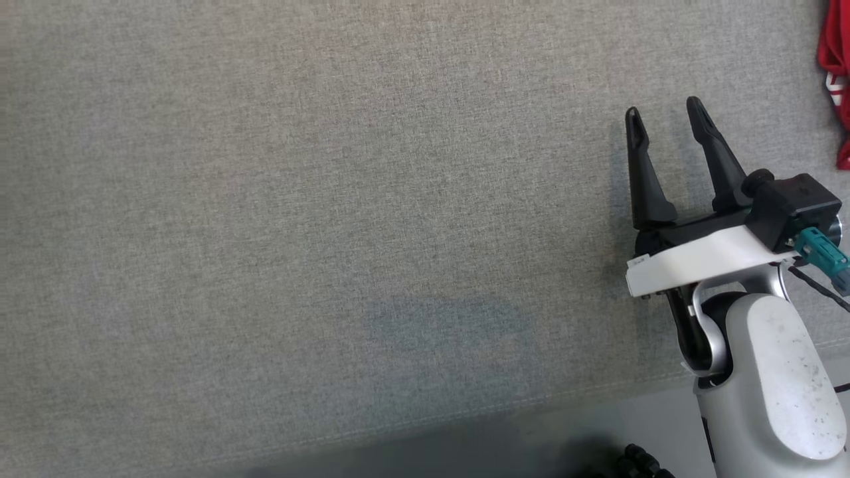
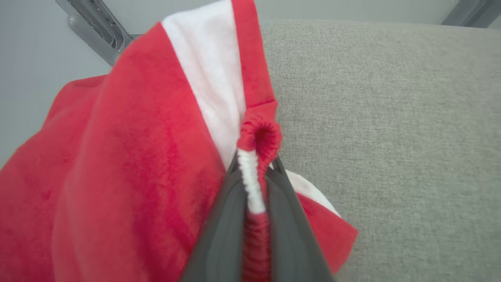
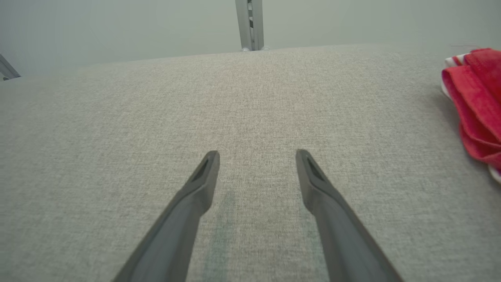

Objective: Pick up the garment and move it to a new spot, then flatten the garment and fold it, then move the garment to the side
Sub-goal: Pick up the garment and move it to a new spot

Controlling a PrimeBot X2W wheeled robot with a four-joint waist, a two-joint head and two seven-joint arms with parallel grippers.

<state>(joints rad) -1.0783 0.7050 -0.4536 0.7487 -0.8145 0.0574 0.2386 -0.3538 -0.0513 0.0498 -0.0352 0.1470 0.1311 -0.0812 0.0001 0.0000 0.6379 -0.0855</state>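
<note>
Grey woven cloth covers the table [image 1: 332, 199] from edge to edge, with a pale wall and a metal upright [image 3: 250, 23] behind it at the top of the right wrist view. From where I stand the garment [image 2: 137, 156] looks soft and light: a fleecy red fabric with a broad white panel and a white ribbed trim along one hem. It sags and drapes freely, so I'd expect it to stretch and swing rather than keep any shape, and a pinch on a single layer could slip or drag the rest unevenly. A hem or seam, where the cloth is doubled, seems the safest place to take hold. That is where the left gripper [image 2: 256, 166] has it, both dark fingers pressed together on the ribbed white edge and a puckered fold of red at the centre of the left wrist view. The bulk of the cloth spreads across the left half of that frame. A strip of another red garment shows at the upper right edge of the head view, and it lies folded at the right edge of the right wrist view. The right gripper [image 1: 664, 108] sits at the right of the head view, fingers spread apart and holding nothing, above the grey surface
</note>
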